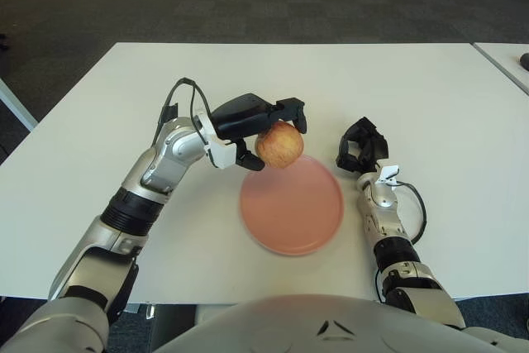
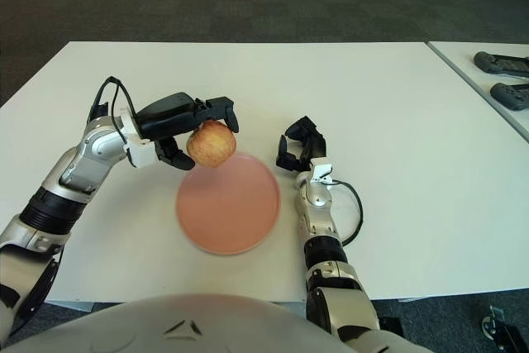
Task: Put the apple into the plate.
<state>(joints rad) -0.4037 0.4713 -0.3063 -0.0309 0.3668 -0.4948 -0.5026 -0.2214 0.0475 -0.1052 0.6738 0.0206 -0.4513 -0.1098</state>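
While dark carpet surrounds the white tabletop (image 1: 430, 88), the left hand (image 1: 252, 126) grips the apple (image 1: 278, 145) over the pink plate's (image 1: 291, 204) far-left rim. Right of the plate, the right hand (image 1: 359, 145) sits with fingers curled, holding nothing.

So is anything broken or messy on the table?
Nothing stands out. The left hand holds the apple at the far edge of the pink plate, which lies flat and unbroken. The right hand shows beside the plate, on its right. Nothing is spilled.

Apple (image 1: 278, 145) over plate's (image 1: 291, 219) far-left rim, in left hand.
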